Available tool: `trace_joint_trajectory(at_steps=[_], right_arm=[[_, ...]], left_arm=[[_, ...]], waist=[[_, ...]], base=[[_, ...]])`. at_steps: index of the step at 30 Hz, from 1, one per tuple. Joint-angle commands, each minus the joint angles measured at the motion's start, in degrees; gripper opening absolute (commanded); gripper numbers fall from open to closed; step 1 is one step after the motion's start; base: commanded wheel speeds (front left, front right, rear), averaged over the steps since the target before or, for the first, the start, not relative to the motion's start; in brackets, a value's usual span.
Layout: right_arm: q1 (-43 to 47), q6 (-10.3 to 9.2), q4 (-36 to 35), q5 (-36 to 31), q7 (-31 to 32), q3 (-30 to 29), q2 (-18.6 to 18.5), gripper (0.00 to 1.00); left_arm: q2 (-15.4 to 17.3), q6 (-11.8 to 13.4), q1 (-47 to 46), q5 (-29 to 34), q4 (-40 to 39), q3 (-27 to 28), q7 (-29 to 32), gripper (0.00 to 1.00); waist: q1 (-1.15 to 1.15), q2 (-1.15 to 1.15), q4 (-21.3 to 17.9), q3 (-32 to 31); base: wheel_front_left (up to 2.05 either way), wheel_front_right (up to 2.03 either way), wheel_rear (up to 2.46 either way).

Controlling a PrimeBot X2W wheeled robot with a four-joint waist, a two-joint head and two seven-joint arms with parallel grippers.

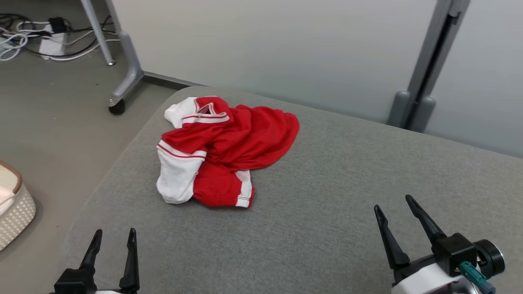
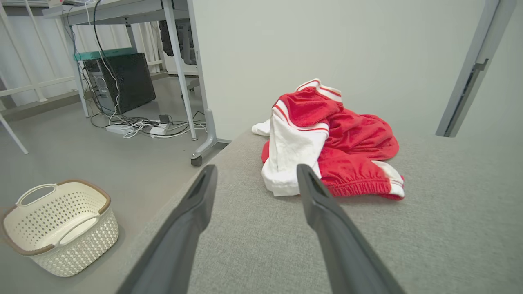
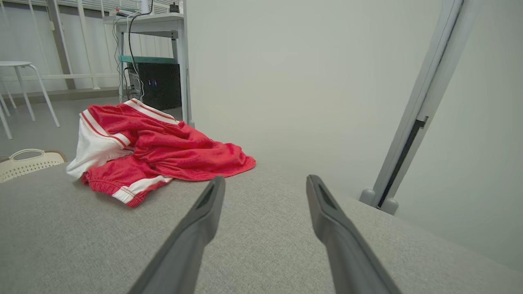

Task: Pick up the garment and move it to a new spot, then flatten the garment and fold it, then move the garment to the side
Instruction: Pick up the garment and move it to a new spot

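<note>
From the head view you see the garment point(image 1: 220, 151) crumpled near the cushion's point(image 1: 327, 228) far left corner. Your left hand point(image 1: 115, 231) and right hand point(image 1: 392, 202) are spread and empty at its near edge. In the left wrist view, the garment lies just ahead, and a basket point(image 2: 61, 228) is on the floor. In the right wrist view, the garment lies ahead to the left.

The garment point(image 1: 229, 151) is showing bright red cloth with plain white panels and thin red-and-white stripes along its bands. The upholstered surface point(image 1: 327, 228) is showing a flat, heathered grey weave. The basket point(image 2: 77, 249) is showing cream walls patterned with small holes under a brown rim, while the left gripper point(image 1: 115, 230) and right gripper point(image 1: 392, 201) are showing black fingers.
</note>
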Motion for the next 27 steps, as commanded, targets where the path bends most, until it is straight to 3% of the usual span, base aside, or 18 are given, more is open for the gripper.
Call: trace_joint_trajectory(at_steps=[1, 7, 11, 19, 27], right_arm=[[-0.4, 0.1, 0.2, 0.5, -0.3, 0.2, -0.2, 1.0], [-0.5, 0.1, -0.3, 0.6, -0.3, 1.3, -0.6, 1.0], [-2.4, 0.1, -1.6, 0.2, -0.3, 2.1, -2.2, 1.0], [-10.7, 0.1, -4.1, -0.4, -0.3, 5.6, -7.2, 1.0], [-14.9, 0.07, -4.2, 0.2, -0.3, 6.8, -8.0, 1.0]], left_arm=[[0.1, 0.0, -0.1, 0.0, -0.3, 0.1, 0.0, 1.0], [-0.1, -0.5, -2.6, -2.4, -0.7, -0.3, 0.0, 1.0], [0.0, -0.9, -8.5, -5.2, 2.2, -2.1, 0.0, 1.0], [6.4, -1.4, -31.7, -11.0, 14.5, -9.6, 10.5, 1.0], [13.5, -1.3, -44.7, -25.3, 27.9, -19.5, 23.0, 0.99]], waist=[[0.0, 0.0, 3.1, -0.3], [0.0, 0.0, 2.6, 0.7], [0.0, 0.0, 1.4, 5.1], [0.0, 0.0, -2.7, 19.9], [0.0, 0.0, -7.1, 26.3]], base=[[0.0, 0.0, 0.0], [0.0, 0.0, 0.0], [0.0, 0.0, 0.0], [0.0, 0.0, 0.0], [0.0, 0.0, 0.0]])
